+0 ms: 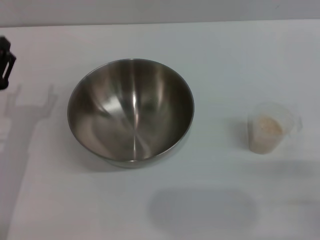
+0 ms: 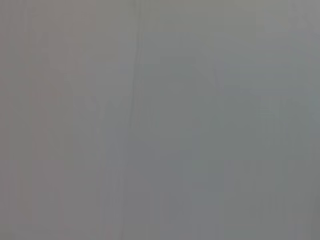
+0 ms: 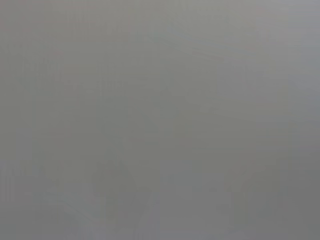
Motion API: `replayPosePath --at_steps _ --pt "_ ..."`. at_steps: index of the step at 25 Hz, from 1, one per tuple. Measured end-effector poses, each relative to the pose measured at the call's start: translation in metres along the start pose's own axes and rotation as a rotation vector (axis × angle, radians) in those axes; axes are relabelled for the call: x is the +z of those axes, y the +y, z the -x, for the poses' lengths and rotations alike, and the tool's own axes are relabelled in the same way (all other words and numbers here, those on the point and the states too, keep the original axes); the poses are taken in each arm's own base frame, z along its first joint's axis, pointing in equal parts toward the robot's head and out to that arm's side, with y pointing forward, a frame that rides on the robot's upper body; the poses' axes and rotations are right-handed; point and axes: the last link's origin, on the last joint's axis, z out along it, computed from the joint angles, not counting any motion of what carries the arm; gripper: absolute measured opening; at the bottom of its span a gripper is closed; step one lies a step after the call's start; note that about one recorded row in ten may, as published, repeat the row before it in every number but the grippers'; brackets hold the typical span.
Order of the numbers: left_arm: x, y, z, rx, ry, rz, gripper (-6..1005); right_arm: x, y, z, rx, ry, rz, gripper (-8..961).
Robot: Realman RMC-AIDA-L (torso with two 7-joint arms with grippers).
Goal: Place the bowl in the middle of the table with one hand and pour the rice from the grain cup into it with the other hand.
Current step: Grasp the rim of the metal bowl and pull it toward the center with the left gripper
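The large stainless-steel bowl (image 1: 131,111) stands upright on the white table (image 1: 220,60), a little left of the middle, and it is empty. The small clear grain cup (image 1: 270,127) stands upright to its right, apart from it, with off-white rice (image 1: 270,128) inside. A black part of my left gripper (image 1: 6,62) shows at the far left edge, well away from the bowl and holding nothing I can see. My right gripper is out of view. Both wrist views show only plain grey.
Shadows of the arms lie on the table at the left (image 1: 25,130) and at the front (image 1: 202,207). A grey wall runs along the table's far edge (image 1: 160,22).
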Motion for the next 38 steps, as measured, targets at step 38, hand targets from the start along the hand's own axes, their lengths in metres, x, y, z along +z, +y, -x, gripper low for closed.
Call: replayPosePath --at_steps 38 --pt "0.108 0.062 -0.125 0.067 -0.768 0.304 831 -0.003 -0.002 -0.001 -0.002 0.013 -0.007 825"
